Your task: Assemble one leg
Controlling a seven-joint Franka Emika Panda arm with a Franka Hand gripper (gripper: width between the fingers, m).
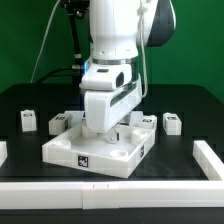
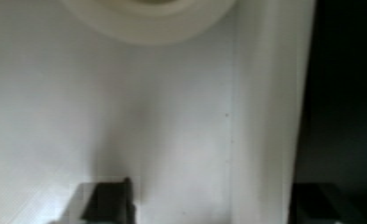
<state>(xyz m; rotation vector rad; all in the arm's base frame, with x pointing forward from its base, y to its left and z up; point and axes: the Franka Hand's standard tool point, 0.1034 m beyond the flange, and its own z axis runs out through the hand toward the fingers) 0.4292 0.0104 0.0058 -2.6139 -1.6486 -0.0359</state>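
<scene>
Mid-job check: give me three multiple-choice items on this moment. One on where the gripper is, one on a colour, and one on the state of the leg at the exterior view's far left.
1. Where is the gripper?
A. Low over the large white square piece
B. High up, clear of every part
C. Far off to the exterior view's left

2. What colour is the table?
A. White
B. Black
C. Wood brown

3. The leg at the exterior view's far left is:
A. held in the gripper
B. set in a corner socket
C. on the table, apart from the square piece

Answers:
1 A: the gripper hangs low over the back wall of that piece.
2 B: the bare surface around the parts is black.
3 C: it sits alone, with black table between it and the piece.
</scene>
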